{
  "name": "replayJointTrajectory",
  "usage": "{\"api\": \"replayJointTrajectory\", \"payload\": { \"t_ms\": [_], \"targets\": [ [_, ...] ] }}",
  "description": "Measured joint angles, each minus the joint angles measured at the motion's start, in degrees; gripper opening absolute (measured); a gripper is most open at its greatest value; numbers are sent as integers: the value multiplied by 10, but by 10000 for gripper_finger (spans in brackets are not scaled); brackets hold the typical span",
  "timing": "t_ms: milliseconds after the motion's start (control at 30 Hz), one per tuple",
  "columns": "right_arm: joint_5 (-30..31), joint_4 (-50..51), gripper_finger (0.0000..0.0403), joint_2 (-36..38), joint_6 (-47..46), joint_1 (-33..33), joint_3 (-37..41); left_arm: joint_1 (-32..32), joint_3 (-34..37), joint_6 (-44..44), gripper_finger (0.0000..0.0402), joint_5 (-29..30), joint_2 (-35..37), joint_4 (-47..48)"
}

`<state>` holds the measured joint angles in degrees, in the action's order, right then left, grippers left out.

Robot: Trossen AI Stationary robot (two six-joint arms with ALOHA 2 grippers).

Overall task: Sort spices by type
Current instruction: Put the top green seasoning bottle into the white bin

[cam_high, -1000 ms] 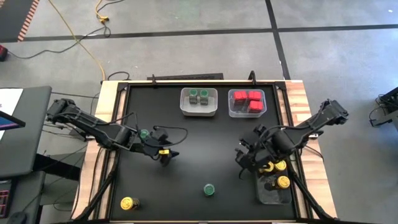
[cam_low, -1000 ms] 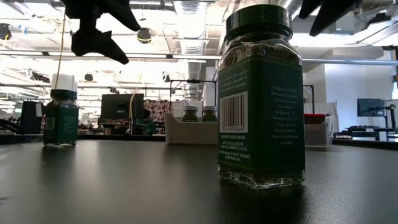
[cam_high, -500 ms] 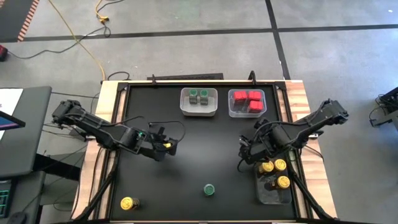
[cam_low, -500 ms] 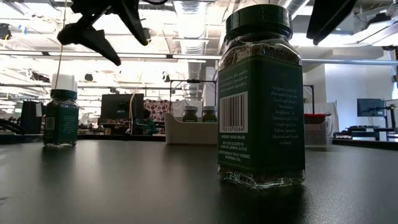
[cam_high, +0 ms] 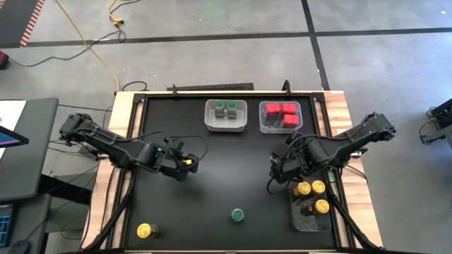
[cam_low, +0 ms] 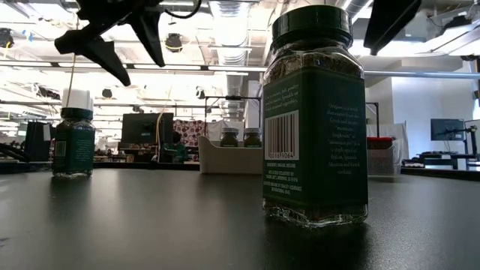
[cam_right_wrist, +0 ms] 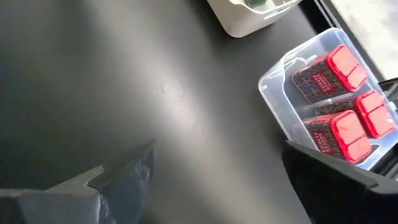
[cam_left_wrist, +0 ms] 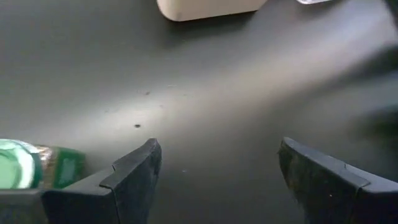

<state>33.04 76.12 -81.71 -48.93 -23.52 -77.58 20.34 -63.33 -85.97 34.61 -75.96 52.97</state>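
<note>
Sorting's mostly done: green jars (cam_high: 226, 109) binned at the back, red boxes (cam_high: 281, 114) beside them, yellow jars (cam_high: 313, 197) in the front-right bin. You've got strays left: green jar (cam_high: 238, 214) front centre, yellow jar (cam_high: 145, 230) front-left, another green one (cam_left_wrist: 15, 164) by the left gripper (cam_high: 185, 164). Left gripper and right gripper (cam_high: 277, 171) both open, empty.

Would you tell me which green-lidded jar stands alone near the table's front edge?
The green-lidded jar at front centre; one other sits under the left arm, and two are in the white bin at the back.
</note>
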Motion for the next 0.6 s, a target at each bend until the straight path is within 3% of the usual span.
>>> {"api": "replayJointTrajectory", "payload": {
  "t_ms": [133, 367, 600],
  "targets": [
    [0, -5, 375, 0, 0, 9, 0, -9, 0, -6, 306, -11, 0, 17],
    [0, -34, 375, 0, -1, 23, 0, -48, 0, -116, 306, -68, 0, 135],
    [0, -51, 375, 0, -1, 23, 0, -99, 0, -28, 306, -134, 10, 224]
  ]
}}
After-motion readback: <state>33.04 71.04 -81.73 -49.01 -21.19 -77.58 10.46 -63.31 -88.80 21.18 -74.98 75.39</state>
